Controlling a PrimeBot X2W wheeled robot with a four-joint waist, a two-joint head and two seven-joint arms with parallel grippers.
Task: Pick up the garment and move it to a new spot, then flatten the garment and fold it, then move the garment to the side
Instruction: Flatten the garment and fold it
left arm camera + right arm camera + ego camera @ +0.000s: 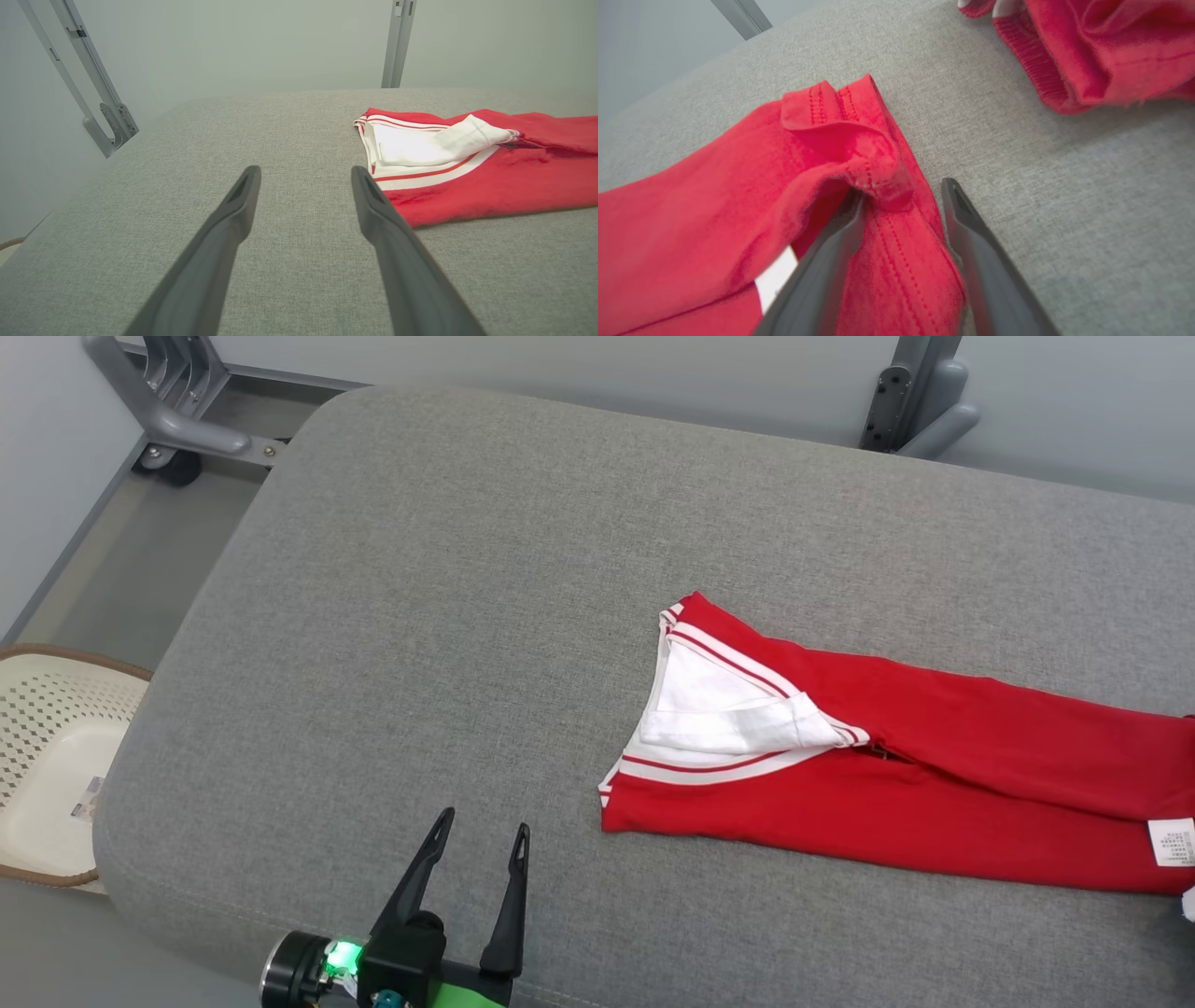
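Note:
The red garment (pixel 934 784), with white stripes and white lining at its open collar, lies flat on the right half of the grey cushioned table (pixel 420 569) and runs out of the head view's right edge. My left gripper (pixel 485 821) hovers open near the front edge, left of the garment (pixel 490 186), with nothing between its fingers (pixel 233 210). In the right wrist view my right gripper (pixel 903 191) straddles a stitched red hem (pixel 882 186). One finger is tucked under the fold, the other is beside the hem's edge, and the jaws stand apart.
A white perforated basket (pixel 47 756) sits on the floor at the table's left. Grey metal frame legs (pixel 177 401) (pixel 920 392) stand behind the table. A ribbed red cuff (pixel 1101 56) lies at the upper right of the right wrist view.

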